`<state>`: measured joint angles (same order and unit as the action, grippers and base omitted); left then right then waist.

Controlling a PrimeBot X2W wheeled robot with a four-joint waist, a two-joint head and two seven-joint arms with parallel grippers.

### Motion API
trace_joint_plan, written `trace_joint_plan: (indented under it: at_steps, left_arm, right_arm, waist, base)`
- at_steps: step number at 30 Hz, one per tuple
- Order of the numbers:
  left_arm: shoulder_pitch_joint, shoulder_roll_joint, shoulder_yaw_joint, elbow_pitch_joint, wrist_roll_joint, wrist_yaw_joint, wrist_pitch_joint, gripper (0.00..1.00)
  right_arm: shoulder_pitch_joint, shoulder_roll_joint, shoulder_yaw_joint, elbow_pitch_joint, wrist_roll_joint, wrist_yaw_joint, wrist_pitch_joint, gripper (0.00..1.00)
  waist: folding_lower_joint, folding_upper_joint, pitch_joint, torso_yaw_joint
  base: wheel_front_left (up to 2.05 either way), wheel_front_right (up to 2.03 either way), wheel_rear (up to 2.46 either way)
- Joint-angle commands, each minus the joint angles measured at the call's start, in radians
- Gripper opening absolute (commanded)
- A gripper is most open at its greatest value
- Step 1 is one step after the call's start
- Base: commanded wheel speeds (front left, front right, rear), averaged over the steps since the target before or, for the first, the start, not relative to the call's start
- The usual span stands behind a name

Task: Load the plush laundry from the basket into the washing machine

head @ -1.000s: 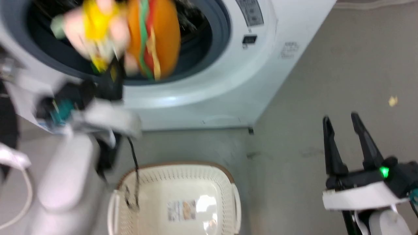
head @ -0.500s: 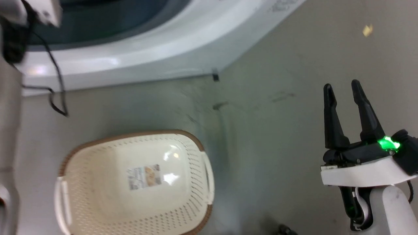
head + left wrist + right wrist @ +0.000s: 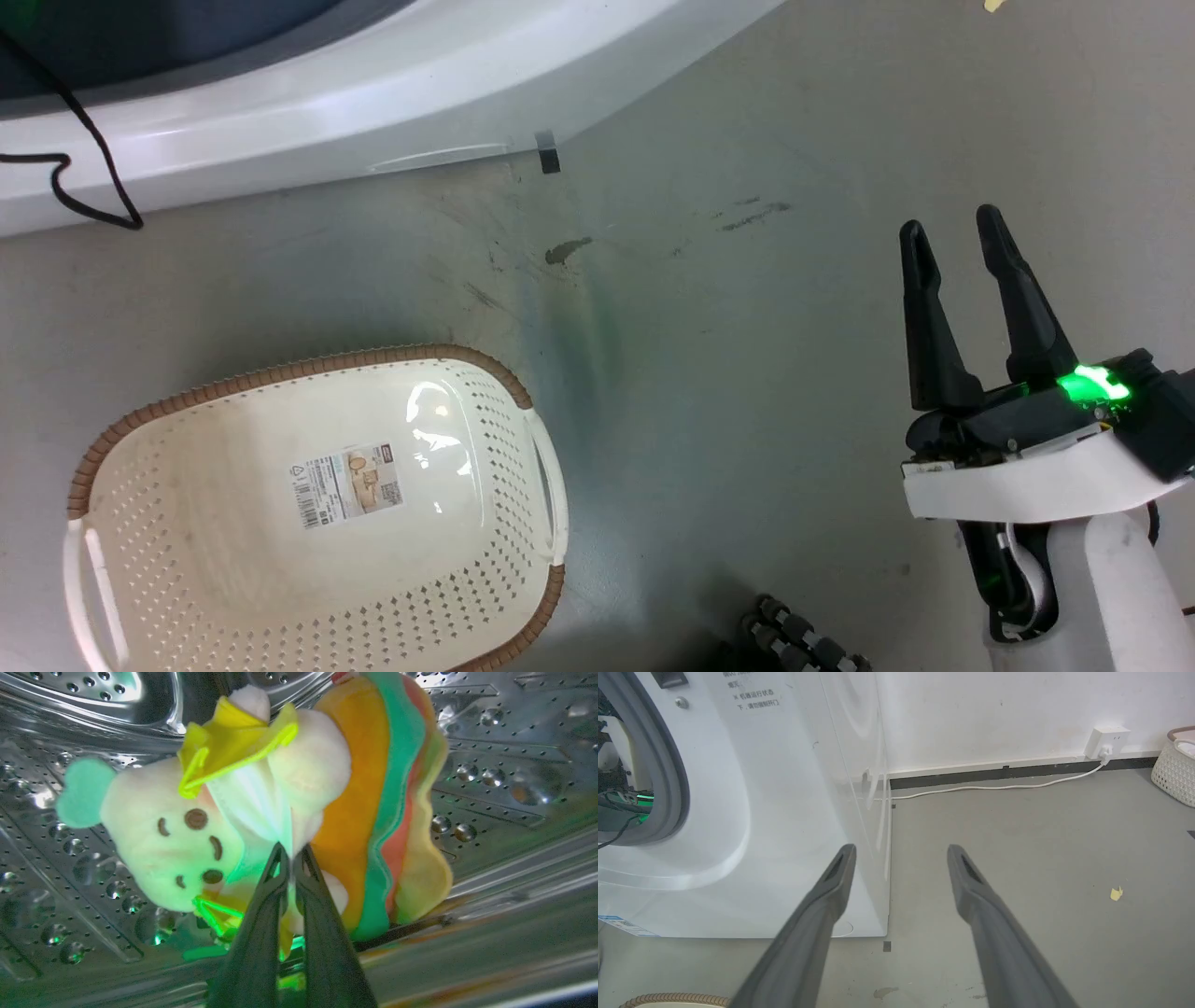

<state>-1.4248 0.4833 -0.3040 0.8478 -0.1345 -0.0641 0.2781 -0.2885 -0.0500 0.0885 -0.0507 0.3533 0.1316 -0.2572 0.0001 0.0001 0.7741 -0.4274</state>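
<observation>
Washing machine [image 3: 794, 812] white, front facing me. Basket [image 3: 280, 375] on floor [image 3: 747, 327] just before the machine. Plush laundry [image 3: 280, 788] inside the machine's drum [image 3: 490, 742], pinched narrow in my left tool [image 3: 292, 851]. My right tool [image 3: 949, 221] beside the machine, spread wide

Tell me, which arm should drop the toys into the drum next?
Left: the left gripper is shut on the plush laundry inside the drum; the right gripper hangs open over the floor.

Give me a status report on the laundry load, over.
Left tool shut on plush laundry, inside washing machine drum. Right tool open, idle above floor. Basket empty. No obstruction seen.
</observation>
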Motion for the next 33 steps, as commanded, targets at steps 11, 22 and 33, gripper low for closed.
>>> trace_joint_plan:
  at_steps: [11, 22, 33]
  left_arm:
    - [0.105, -0.068, -0.012, 0.119, -0.041, 0.001, -0.198, 1.0]
    - [0.412, -0.202, 0.003, 0.125, -0.148, -0.036, -0.507, 1.0]
    - [0.888, -0.277, 0.079, -0.315, -0.191, 0.013, -0.54, 1.0]
  right_arm:
    - [0.001, 0.0, -0.039, 0.009, -0.046, -0.001, -0.005, 1.0]
    - [0.09, 0.0, -0.076, 0.005, -0.151, -0.001, -0.005, 1.0]
    - [0.209, 0.0, -0.093, -0.005, -0.225, -0.001, -0.005, 1.0]
  waist:
    - [-0.0001, -0.0001, -0.151, 0.069]
    - [-0.0001, -0.0001, -0.441, 0.207]
    - [-0.0001, -0.0001, -0.652, 0.31]
  base:
    - [0.0, 0.0, 0.0]
    - [0.0, 0.0, 0.0]
    - [0.0, 0.0, 0.0]
